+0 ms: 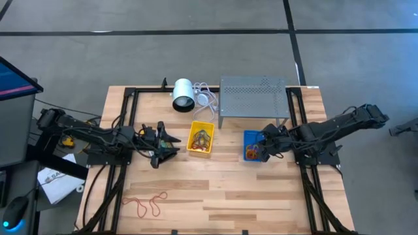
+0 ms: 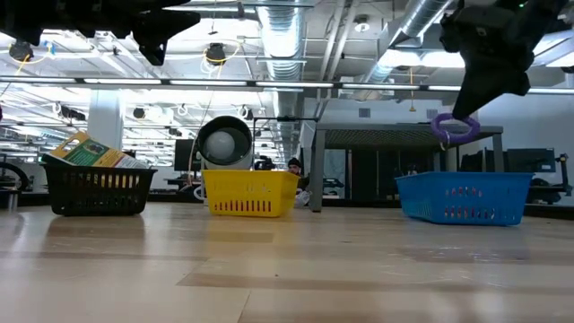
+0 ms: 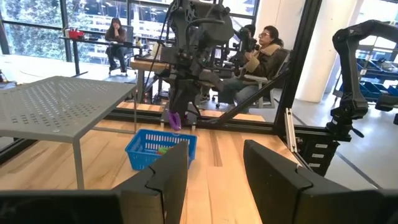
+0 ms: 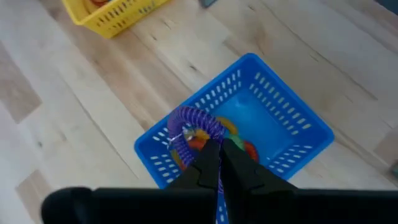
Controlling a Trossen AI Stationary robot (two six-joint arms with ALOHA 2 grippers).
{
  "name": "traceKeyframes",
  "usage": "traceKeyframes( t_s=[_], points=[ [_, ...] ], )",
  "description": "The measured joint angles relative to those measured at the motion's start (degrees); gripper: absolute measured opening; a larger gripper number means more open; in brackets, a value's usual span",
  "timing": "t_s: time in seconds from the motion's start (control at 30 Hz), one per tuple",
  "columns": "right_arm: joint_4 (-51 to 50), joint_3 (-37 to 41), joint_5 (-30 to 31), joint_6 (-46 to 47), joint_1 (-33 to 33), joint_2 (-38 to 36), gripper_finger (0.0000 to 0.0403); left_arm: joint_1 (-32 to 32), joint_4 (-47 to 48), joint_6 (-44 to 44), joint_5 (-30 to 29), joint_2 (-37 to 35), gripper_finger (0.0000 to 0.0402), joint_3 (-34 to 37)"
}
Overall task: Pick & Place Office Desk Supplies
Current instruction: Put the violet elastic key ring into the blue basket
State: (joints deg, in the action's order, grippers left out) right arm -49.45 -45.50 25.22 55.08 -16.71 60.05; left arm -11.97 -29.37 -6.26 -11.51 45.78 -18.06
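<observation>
R gripper (image 4: 219,155) clamped on purple band (image 4: 194,121), loop dangling off its tips w/ blue bin (image 4: 283,134) directly below, so drop looks straight down; L gripper (image 1: 163,145) fingers apart, empty, hovering beside yellow bin (image 1: 194,147), farther from blue bin.

The light butcher-block wooden tabletop (image 1: 248,189) stands on a grey concrete floor (image 1: 196,59) crossed by dark lines. Beyond it the room opens under an exposed ceiling of silver ducts (image 2: 287,27) and long fluorescent strip lights (image 2: 224,82). Tall dark-framed windows (image 3: 93,25) let daylight in (greenery shows outside). Two seated people work farther back, one at a distant desk (image 3: 115,37), another in a dark jacket (image 3: 264,56) beside a white column (image 3: 280,37). A dark monitor (image 1: 16,81) sits off the table's edge.
</observation>
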Motion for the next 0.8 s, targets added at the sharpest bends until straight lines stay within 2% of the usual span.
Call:
traceKeyframes(
  t_s=[0.5,0.8],
  points=[
    [-0.5,0.0,-1.5,-2.8,3.1,1.4,0.0,1.8,1.0,-0.1,-0.6,0.2,0.0152,0.0],
    [-0.8,0.0,-4.4,-4.9,5.7,8.3,0.0,2.0,1.0,-0.2,-0.6,0.8,0.0152,0.0]
  ],
)
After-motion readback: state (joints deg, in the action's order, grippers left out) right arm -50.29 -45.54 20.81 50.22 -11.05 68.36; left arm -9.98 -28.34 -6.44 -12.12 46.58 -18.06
